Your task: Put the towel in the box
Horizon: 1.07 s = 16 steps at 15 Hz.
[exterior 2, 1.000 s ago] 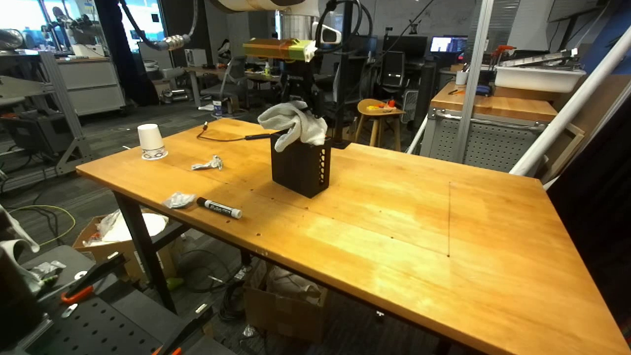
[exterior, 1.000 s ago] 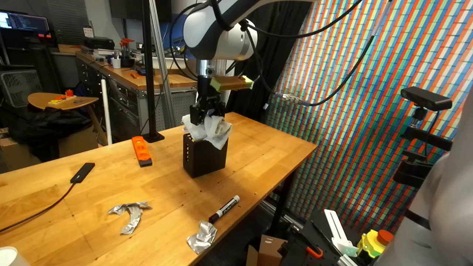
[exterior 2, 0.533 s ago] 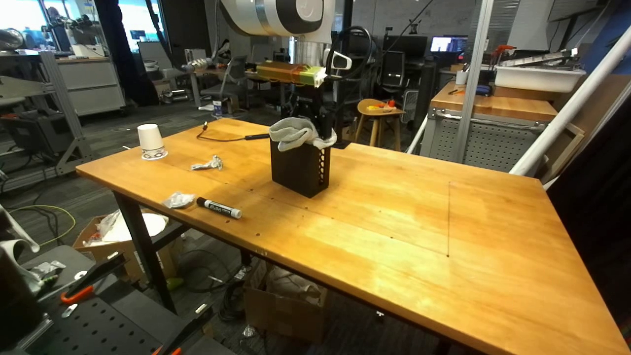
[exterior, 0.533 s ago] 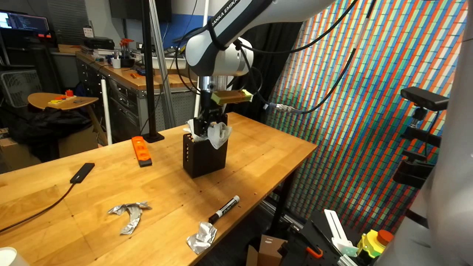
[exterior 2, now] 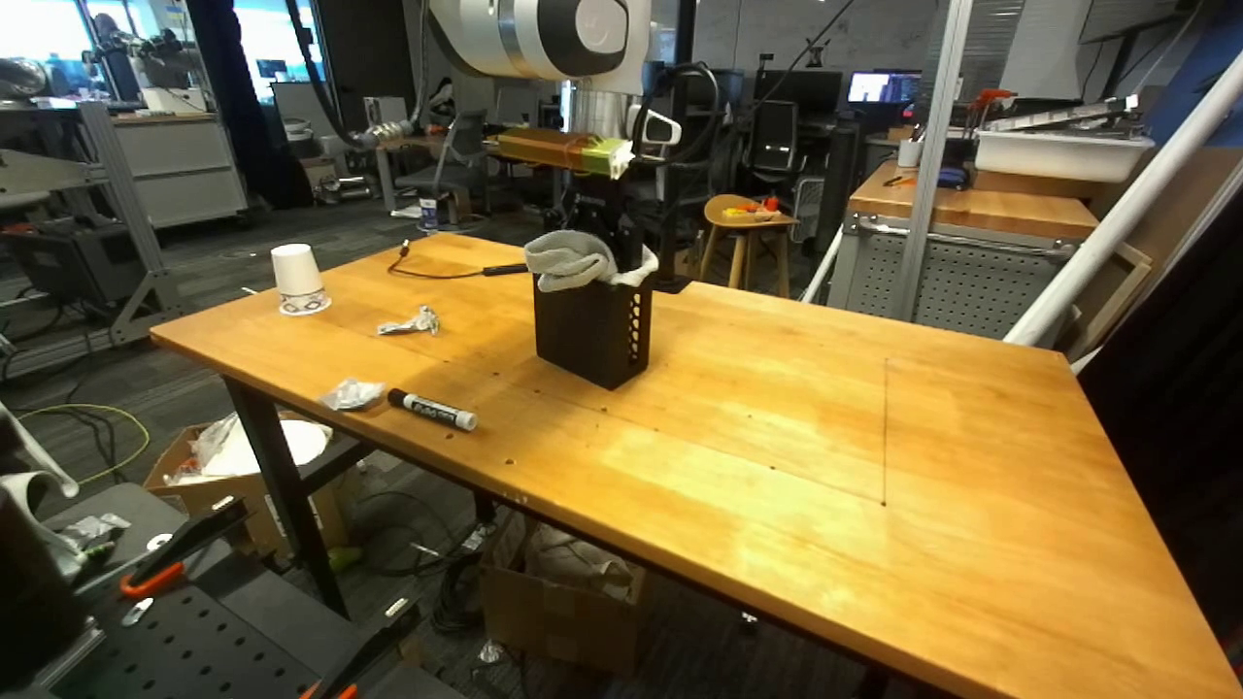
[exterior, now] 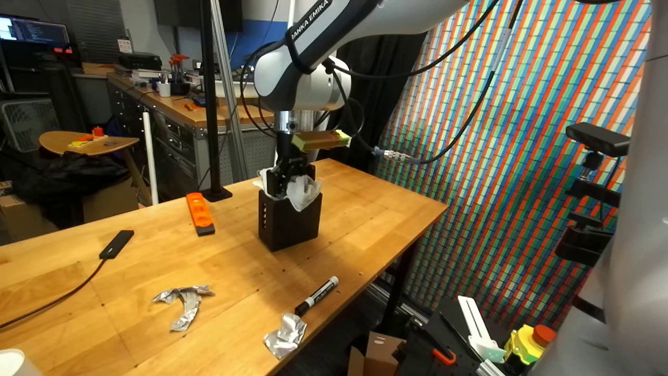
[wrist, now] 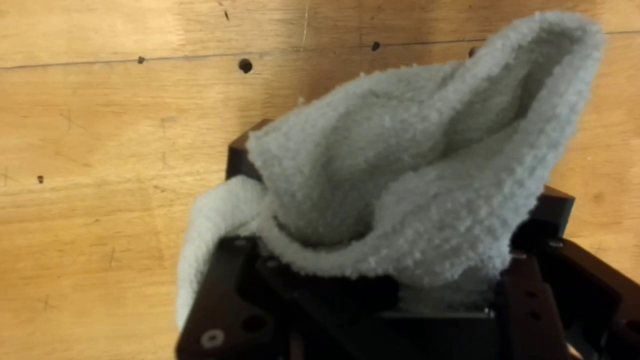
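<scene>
The black box (exterior: 292, 224) stands upright on the table, its perforated narrow side showing in both exterior views. Over its mouth lies the whitish towel (exterior 2: 571, 260), bunched up, with folds bulging past the rim. One fold hangs over the outer face in an exterior view. My gripper (exterior: 288, 184) is low at the box top, sunk among the folds and shut on the towel. In the wrist view the towel (wrist: 400, 170) covers most of the opening and hides the fingertips. Corners of the box (wrist: 243, 164) peek out beneath it. How much cloth sits inside the box cannot be seen.
On the table (exterior 2: 825, 437) lie an orange level (exterior: 200, 213), a marker (exterior: 317, 296), crumpled foil (exterior: 286, 334), a foil strip (exterior: 187, 305) and a black hub (exterior: 116, 244). A paper cup (exterior 2: 298, 279) stands near one end. A black post (exterior: 211, 115) rises behind the box.
My gripper has come down with the towel to the box's mouth, then shifted slightly sideways. The towel has bunched lower over the rim. The box has stayed in place.
</scene>
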Each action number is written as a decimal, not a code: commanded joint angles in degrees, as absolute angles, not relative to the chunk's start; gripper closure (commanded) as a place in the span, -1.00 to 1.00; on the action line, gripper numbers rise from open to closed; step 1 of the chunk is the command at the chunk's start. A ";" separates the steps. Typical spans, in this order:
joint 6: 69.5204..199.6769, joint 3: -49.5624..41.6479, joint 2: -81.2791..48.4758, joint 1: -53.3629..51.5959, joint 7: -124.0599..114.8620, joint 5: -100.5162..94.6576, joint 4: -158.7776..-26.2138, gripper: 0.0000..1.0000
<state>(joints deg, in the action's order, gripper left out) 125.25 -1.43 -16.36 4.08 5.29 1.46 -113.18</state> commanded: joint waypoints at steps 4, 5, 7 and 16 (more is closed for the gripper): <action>125.86 -0.52 -20.46 5.21 12.58 4.05 -116.48 0.94; 125.62 -0.44 -19.98 5.33 13.94 4.37 -117.26 0.91; 125.75 -0.88 -17.86 5.72 16.04 4.70 -118.80 0.40; 126.33 -4.16 -2.62 7.23 17.84 0.24 -128.38 -0.44</action>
<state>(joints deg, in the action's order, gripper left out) 125.29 -3.18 -9.52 6.86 16.57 2.36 -123.12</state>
